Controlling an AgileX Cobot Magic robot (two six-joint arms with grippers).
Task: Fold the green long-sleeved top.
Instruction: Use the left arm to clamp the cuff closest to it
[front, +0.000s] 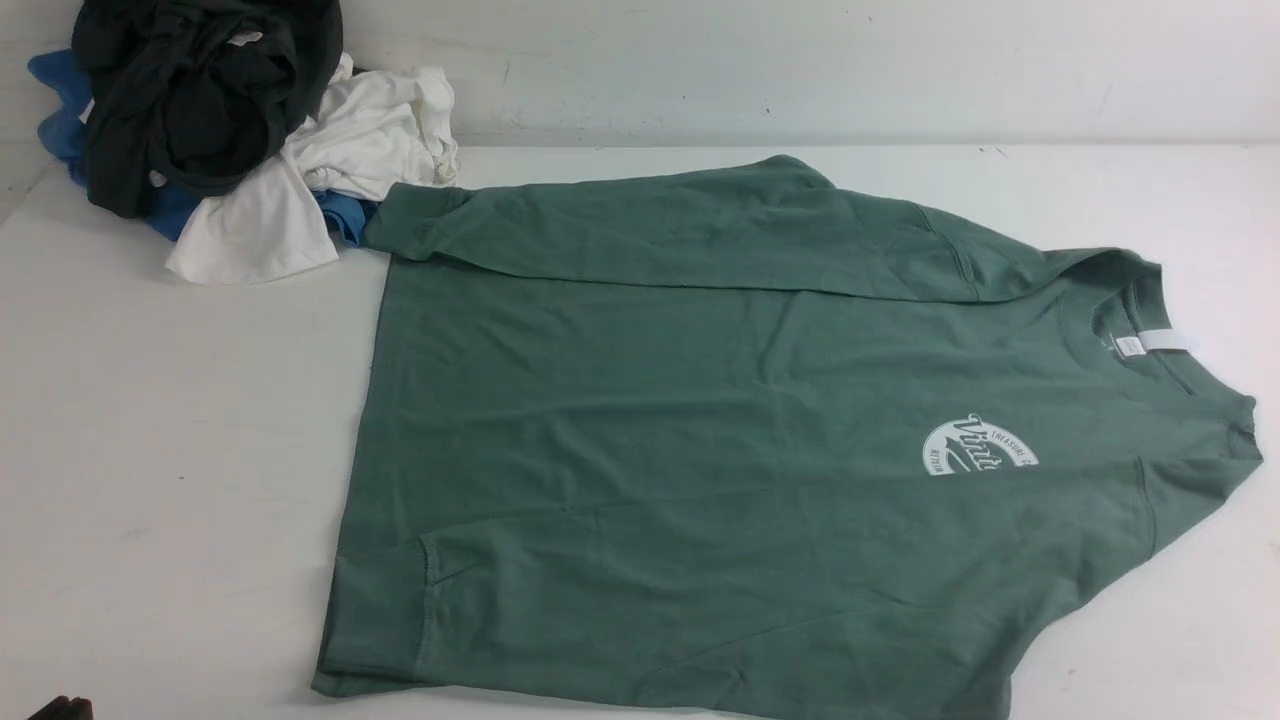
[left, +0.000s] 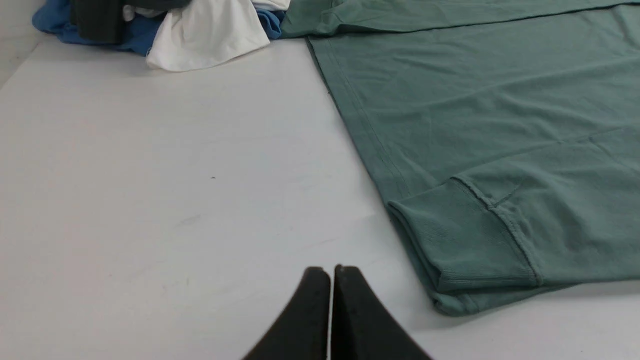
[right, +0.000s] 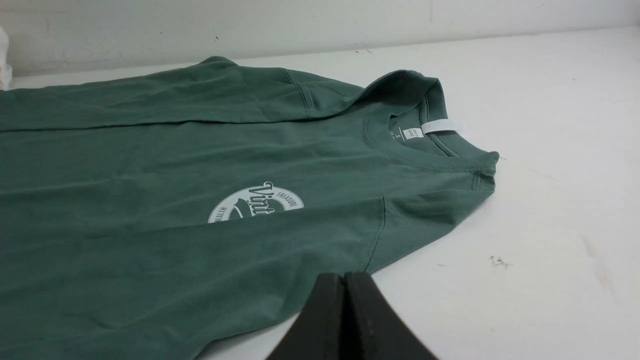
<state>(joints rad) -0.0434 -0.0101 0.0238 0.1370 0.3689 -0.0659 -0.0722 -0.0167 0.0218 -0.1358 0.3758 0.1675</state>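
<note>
The green fabric long-sleeved top (front: 700, 450) lies flat over the middle and right of the white table (front: 180, 450). Bare surface is wide open left of the hem. Narrower bare strips run right of the collar and along the white back wall (front: 800, 60). A heaped pile of black, white and blue garments (front: 220, 130) blocks the far left corner, touching the top's sleeve cuff.

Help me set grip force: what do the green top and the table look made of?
The green top: soft matte knit, likely cotton jersey; it lies in shallow wrinkles, with a ribbed cuff. The table: hard, smooth white surface, perhaps laminate; scuffed, with faint sheen.
</note>
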